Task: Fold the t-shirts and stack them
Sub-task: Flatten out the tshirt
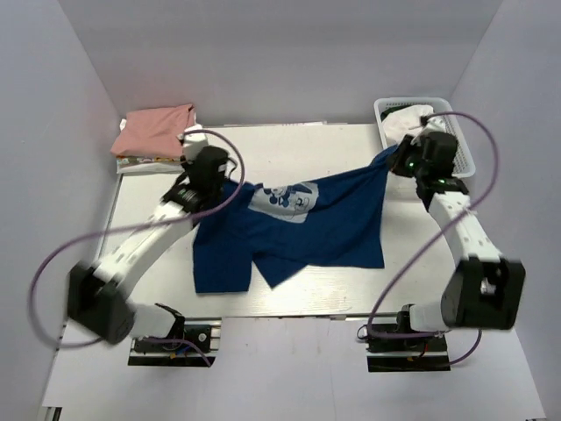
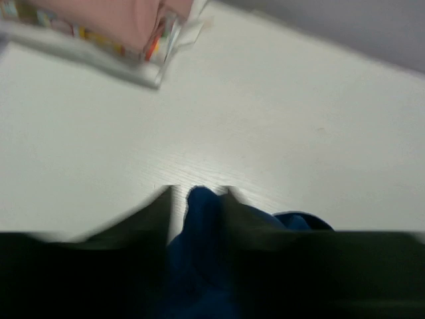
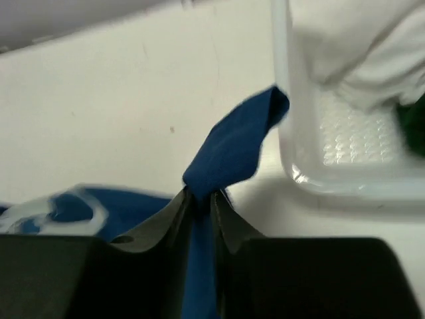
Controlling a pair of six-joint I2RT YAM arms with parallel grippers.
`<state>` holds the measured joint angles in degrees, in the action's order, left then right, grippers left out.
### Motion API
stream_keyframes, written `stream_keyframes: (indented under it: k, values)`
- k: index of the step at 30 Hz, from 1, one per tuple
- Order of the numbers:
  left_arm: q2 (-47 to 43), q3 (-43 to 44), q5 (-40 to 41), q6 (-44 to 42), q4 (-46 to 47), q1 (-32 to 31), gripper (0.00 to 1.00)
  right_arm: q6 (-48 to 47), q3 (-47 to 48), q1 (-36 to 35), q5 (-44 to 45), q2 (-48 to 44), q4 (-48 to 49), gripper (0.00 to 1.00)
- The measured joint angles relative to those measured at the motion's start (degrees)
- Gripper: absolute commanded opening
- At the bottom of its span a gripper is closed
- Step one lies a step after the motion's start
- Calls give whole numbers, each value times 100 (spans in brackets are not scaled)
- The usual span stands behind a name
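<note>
The dark blue t-shirt (image 1: 307, 224) with a white and pale-blue chest print hangs stretched between my two grippers, its lower half draped on the table. My left gripper (image 1: 219, 180) is opening on its left shoulder; blue cloth (image 2: 202, 212) bunches between the fingers. My right gripper (image 1: 405, 162) is shut on the right shoulder; a blue fold (image 3: 232, 149) sticks out past the fingertips (image 3: 219, 203). The salmon-pink t-shirt (image 1: 156, 130) lies folded at the back left, also in the left wrist view (image 2: 113, 20).
A white lattice basket (image 1: 465, 149) holding white cloth stands at the back right, close beside my right gripper; it shows in the right wrist view (image 3: 292, 133). The pink shirt rests on a folded white printed cloth (image 1: 145, 164). Grey walls surround the white table (image 1: 298, 149).
</note>
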<state>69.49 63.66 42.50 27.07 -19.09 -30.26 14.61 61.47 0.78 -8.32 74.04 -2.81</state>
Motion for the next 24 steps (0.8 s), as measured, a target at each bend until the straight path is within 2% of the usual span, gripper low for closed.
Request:
stream_keyframes:
  k: [1, 2, 3, 5, 7, 10, 13, 16, 19, 24]
  values:
    - [544, -2, -101, 101, -79, 162, 76, 0, -42, -17, -37, 365, 0, 47]
    - [1246, 188, -234, 339, -240, 387, 100, 24, -52, -28, -39, 697, -11, 81]
    - [1755, 396, -317, 413, -407, 546, 100, 9, -31, -98, 31, 1058, -24, 90]
    - [2968, 1237, -483, 680, -935, 868, 100, -15, -11, -175, 212, 1388, -94, 90]
    - [3676, 1792, -629, 793, -1156, 1086, 100, -26, -11, -291, 387, 1556, -142, 90]
    - [3742, 1919, -918, 903, -1340, 1259, 100, -22, -9, -439, 651, 1517, -197, 90]
    - [3235, 1733, -1250, 984, -1325, 1276, 100, 63, -68, -573, 793, 1311, -216, 90]
    - [2450, 1128, -1528, 1156, -1325, 1226, 100, 310, -501, -688, 837, 826, -173, 90]
    - [1449, -85, -1812, 1471, -1429, 1165, 100, 660, -1180, -776, 839, 203, -188, 90]
    - [-50, -1971, -2461, 2105, -1937, 1128, 100, 1198, -1823, -835, 883, -334, -284, 90]
